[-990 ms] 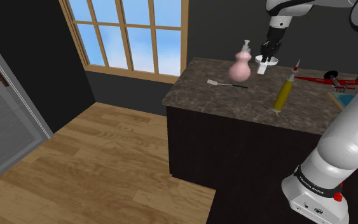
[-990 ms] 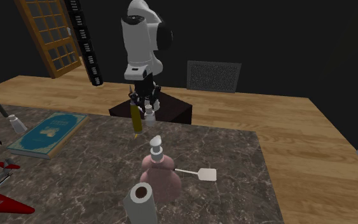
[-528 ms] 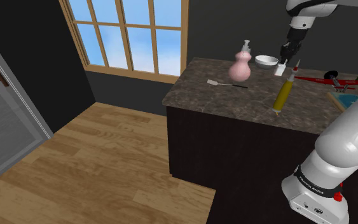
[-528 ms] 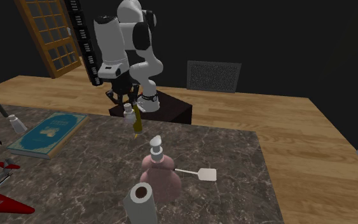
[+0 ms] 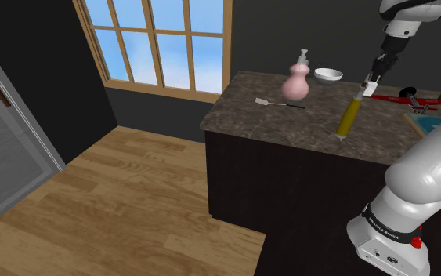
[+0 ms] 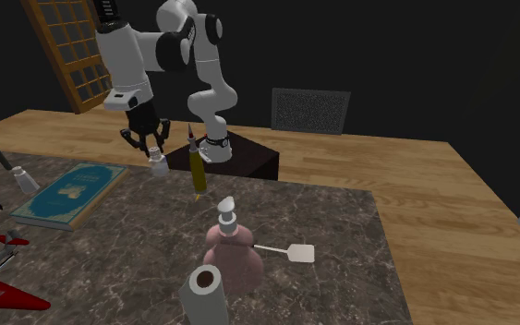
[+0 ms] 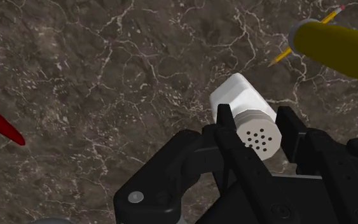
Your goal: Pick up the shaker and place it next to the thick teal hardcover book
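No legible words or numbers, faint lettering on the arm's dark base ring too small to read, teal book cover unreadable

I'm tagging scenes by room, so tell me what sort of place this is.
Most likely a home kitchen: a dark stone-patterned counter carries a pink soap dispenser, a white bowl and a paper towel roll.

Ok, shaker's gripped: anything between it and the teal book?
Nothing visible. The shaker, clasped in the gripper, hangs over bare countertop short of the book; the yellow bottle is on the shaker's other side, off the path.
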Robot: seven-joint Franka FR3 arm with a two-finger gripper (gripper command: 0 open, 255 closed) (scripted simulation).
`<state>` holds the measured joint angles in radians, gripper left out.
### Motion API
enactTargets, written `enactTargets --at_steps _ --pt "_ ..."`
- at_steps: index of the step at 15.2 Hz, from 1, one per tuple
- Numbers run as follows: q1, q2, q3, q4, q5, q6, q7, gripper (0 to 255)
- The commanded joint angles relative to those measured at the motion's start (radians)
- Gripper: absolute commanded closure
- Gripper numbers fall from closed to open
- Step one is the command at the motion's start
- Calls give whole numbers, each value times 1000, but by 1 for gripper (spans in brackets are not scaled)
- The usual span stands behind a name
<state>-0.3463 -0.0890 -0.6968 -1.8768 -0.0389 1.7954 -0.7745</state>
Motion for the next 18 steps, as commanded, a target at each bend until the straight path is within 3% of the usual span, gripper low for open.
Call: enactTargets --at_steps 1,8,13,18 --pt "-25 4 -32 5 -1 -1 -59 255" --pt "-104 69 -140 64 39 -13 -256 255" --pt "-195 183 -218 155 127 -36 -442 255" --pt "-196 187 -214 91 132 30 -446 255"
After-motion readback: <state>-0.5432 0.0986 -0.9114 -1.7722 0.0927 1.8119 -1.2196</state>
